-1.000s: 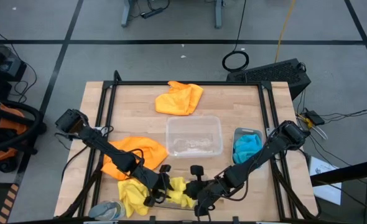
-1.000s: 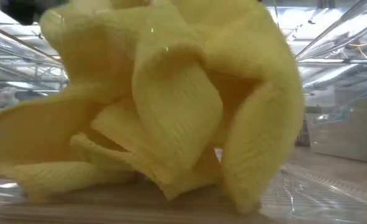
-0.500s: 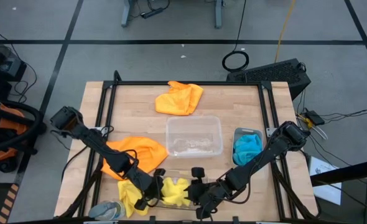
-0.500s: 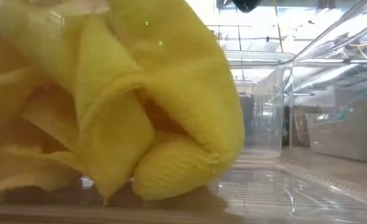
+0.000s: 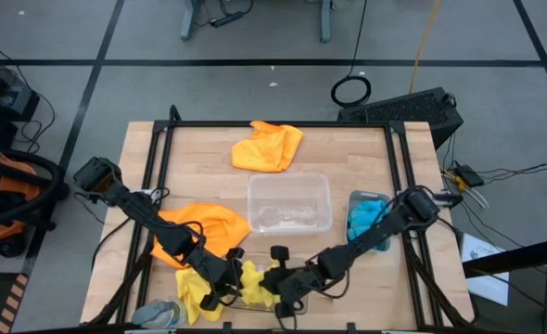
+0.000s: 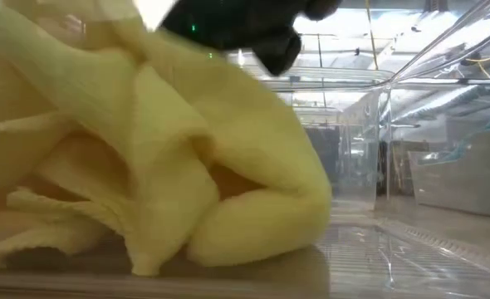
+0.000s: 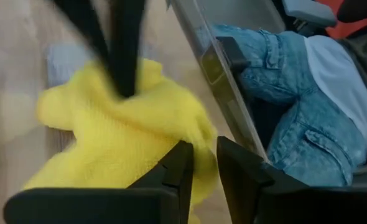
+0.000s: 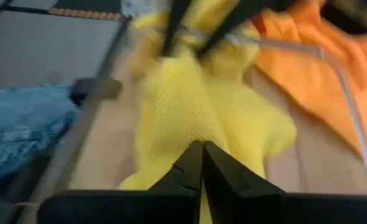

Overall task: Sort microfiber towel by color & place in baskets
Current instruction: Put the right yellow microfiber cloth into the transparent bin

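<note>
Only the right pincer is pinching the yellow towel (image 5: 255, 283) at the counter's (image 5: 348, 158) near edge; the left pincer (image 5: 225, 288) is opening. Opposing pulls could be stretching it, risking a slip.

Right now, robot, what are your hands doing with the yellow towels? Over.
Left gripper and right gripper both at the yellow towels, near table edge. Right gripper shut on towel. Nothing blocking.

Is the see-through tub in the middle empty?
Empty, it seems: the high view shows only glare in the middle tub, with no cloth inside.
</note>
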